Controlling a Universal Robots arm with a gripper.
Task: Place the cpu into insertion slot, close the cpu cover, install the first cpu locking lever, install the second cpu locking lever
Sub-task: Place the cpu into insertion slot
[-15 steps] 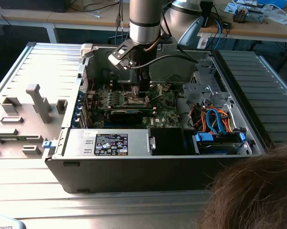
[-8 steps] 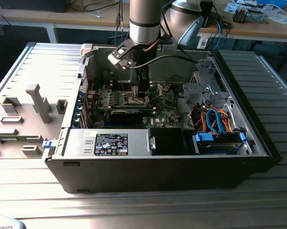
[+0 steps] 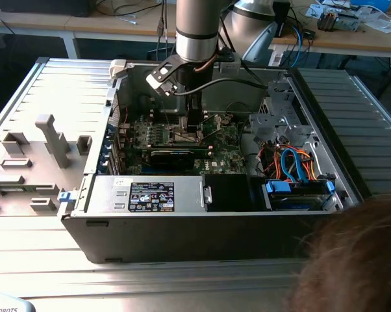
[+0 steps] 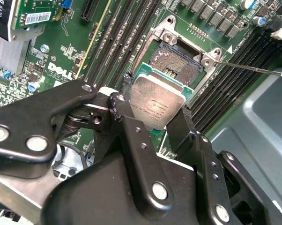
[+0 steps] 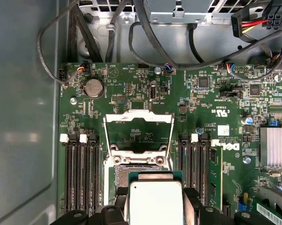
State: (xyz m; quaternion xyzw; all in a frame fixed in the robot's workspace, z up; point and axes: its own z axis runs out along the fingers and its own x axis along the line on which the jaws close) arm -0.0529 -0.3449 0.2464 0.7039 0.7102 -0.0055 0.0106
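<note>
My gripper [image 4: 152, 112] is shut on the cpu [image 4: 157, 99], a flat silver-grey square chip pinched at two opposite edges by the black fingers [image 4: 118, 104]. The chip hangs just above the insertion slot [image 4: 178, 63], a dark square socket with a silvery rim on the green motherboard [image 4: 56, 51], and overlaps its near side. In the first wrist view the cpu [image 5: 155, 199] sits over the insertion slot [image 5: 124, 176], and the cpu cover [image 5: 138, 117] stands swung open beyond it. A thin locking lever [image 4: 253, 69] sticks out sideways. In the exterior view the gripper [image 3: 194, 130] reaches down into the open case.
Memory slots [image 5: 80, 173] flank the socket on both sides. A finned heatsink [image 5: 274, 147] and black cables [image 5: 145, 33] lie around the board. A long black card [image 3: 176, 156], a drive cage [image 3: 277, 123] and case walls [image 3: 182, 227] box in the arm. A person's hair [image 3: 358, 260] shows at the lower right.
</note>
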